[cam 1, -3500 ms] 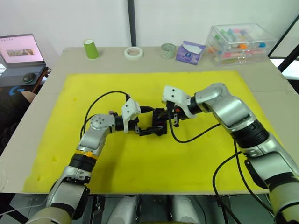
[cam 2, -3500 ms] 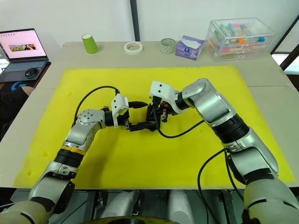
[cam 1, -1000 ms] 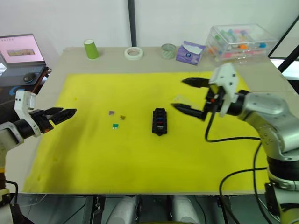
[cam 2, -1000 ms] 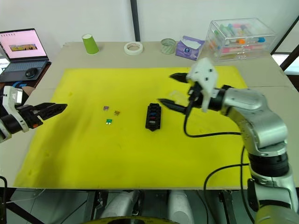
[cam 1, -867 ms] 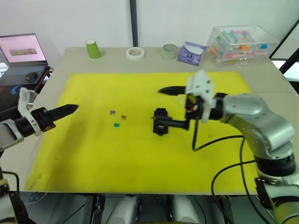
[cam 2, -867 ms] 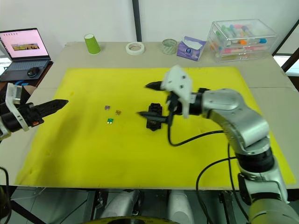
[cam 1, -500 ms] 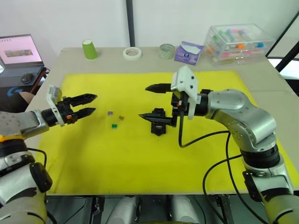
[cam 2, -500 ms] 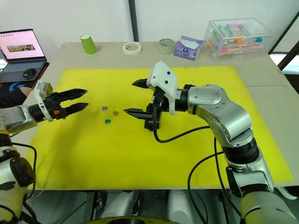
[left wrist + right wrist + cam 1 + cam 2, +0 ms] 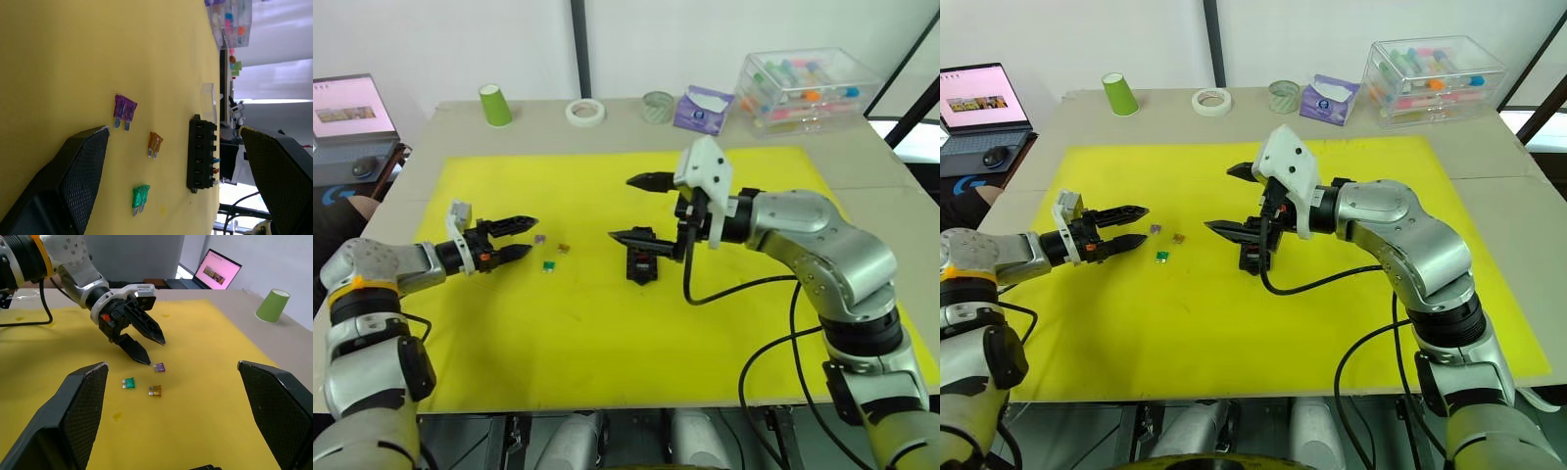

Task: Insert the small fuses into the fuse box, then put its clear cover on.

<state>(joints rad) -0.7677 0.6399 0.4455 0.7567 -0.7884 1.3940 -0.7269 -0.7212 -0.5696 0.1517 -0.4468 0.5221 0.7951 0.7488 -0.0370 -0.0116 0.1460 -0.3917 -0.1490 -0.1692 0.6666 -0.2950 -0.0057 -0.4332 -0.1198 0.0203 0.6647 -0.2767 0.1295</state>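
Yellow matting covers the table (image 9: 411, 147), and on it the fuse box (image 9: 640, 262) lies near the middle with some fuses already seated. 3 loose ones, purple (image 9: 540, 238), brown (image 9: 563, 248) and green (image 9: 549, 264), lie just left of it. The left gripper (image 9: 517, 238), open and empty, points at the purple one, probably to take it. The right gripper (image 9: 633, 208) hangs wide open and empty above the box, leaving room. The clear cover (image 9: 209, 95) lies just beyond the box.
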